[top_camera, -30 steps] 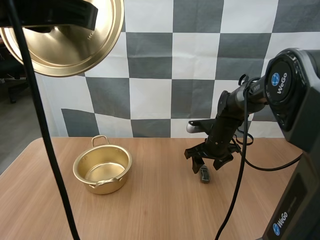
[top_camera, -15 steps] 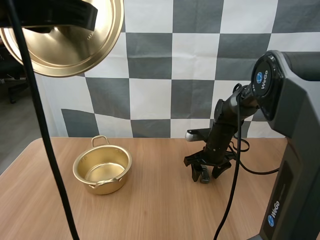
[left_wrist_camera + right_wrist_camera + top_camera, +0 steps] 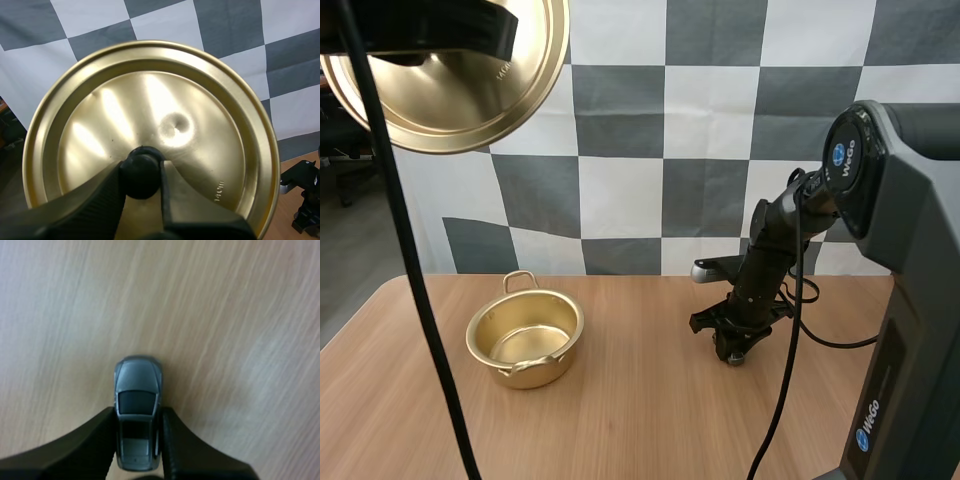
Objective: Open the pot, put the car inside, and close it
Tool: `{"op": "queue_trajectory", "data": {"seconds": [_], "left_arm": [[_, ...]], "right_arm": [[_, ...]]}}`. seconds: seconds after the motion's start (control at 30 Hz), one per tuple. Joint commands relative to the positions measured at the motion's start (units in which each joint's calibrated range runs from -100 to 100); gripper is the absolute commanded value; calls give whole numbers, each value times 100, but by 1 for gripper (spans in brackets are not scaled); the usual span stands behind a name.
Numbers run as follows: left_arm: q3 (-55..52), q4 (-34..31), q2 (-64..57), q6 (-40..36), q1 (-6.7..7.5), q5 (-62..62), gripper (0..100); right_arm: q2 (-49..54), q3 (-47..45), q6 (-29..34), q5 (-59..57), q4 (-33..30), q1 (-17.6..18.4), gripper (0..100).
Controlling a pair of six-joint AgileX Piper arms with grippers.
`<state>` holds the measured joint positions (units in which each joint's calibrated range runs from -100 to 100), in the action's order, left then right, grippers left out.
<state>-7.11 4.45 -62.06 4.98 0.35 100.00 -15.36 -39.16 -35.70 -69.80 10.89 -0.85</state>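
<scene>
So the little grey car [image 3: 137, 412] is sitting on the table [image 3: 620, 420], well off to the right of the pot [image 3: 535, 372]. The right end effector [image 3: 139, 416] is down on it, its two black fingers [image 3: 95, 440] clamped against the car's sides, rear half between them and nose poking out. The pot itself is open and looks empty, with one loop handle at the back. Its gold lid [image 3: 150, 115] is way up above the pot, tilted, and the left end effector [image 3: 142, 172] is pinching its black knob [image 3: 141, 170].
</scene>
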Motion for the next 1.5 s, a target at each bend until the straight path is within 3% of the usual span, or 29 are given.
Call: {"op": "queue_trajectory", "data": {"seconds": [0.0, 0.17, 0.37, 0.43, 0.77, 1.27, 1.47], "left_arm": [[3, 1, -2, 4, 3, 0, 0], [3, 1, -48, 2, 3, 0, 0], [3, 1, -350, 2, 3, 0, 0], [3, 1, -521, 2, 3, 0, 0], [3, -572, -1548, -52, 3, 0, 0], [3, -795, -2112, -261, 3, 0, 0], [3, -805, -2140, -305, 3, 0, 0]], "right_arm": [[7, -8, -194, -84, 35, -1, 0], [296, 330, -1026, -972, 764, -1, 0], [1368, 1247, -1877, -2883, 2083, -1, 0], [1710, 1633, -2080, -3020, 2318, -1, 0], [2163, 3090, -2288, -3020, 2211, 116, 0], [1324, 3232, -2326, -3020, 2435, 1578, 0], [934, 3232, -2381, -3020, 2463, 1846, 0]]}}
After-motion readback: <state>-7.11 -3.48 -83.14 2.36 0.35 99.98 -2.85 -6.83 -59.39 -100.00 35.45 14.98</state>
